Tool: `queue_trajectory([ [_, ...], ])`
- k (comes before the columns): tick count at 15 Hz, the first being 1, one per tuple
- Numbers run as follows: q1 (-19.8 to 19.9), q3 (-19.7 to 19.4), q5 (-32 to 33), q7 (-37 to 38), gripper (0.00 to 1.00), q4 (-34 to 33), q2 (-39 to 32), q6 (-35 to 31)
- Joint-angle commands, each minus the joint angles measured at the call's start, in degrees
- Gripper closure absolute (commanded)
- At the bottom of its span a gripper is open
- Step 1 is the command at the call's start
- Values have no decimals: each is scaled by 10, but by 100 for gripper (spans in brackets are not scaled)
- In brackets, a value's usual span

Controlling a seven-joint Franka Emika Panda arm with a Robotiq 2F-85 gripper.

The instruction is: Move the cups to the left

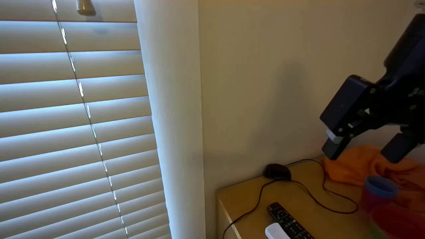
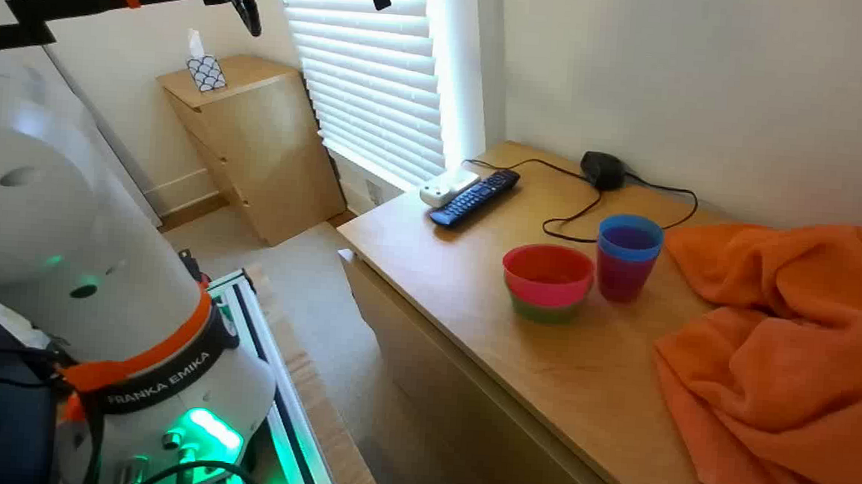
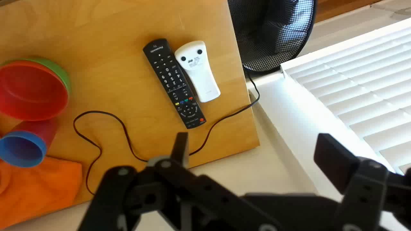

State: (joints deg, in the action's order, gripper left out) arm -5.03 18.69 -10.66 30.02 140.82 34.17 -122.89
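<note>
So, I've got the cups [image 2: 625, 272] standing upright on the dresser [image 2: 594, 390], between the bowls [image 2: 548, 279] and the orange cloth [image 2: 797, 369]. They look nested, blue rim over a purplish body. The bowls are nested too, red sitting in green, right beside the cups, though I can't tell if they touch. My gripper [image 1: 364, 150] hangs well above the dresser with its jaws spread wide. In the wrist view I see the black remote [image 3: 175, 84] lying alongside a white handset [image 3: 199, 73], label side up, both well apart from the cups. A thin cord [image 3: 96, 111] loops across the wood between cups and remote, and it runs to a black gadget [image 2: 602, 170] by the wall [image 2: 695, 86]. Blinds [image 2: 366, 73] hang past the dresser's end, and my wrist cam also catches a mesh bin [image 3: 269, 53] just off the edge.
</note>
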Motion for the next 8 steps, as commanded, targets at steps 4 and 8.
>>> queue_trajectory([
  [4, 6, -34, -14, 8, 0, 31, 21, -16],
  [8, 55, -104, -16, 14, 0, 126, 77, -34],
])
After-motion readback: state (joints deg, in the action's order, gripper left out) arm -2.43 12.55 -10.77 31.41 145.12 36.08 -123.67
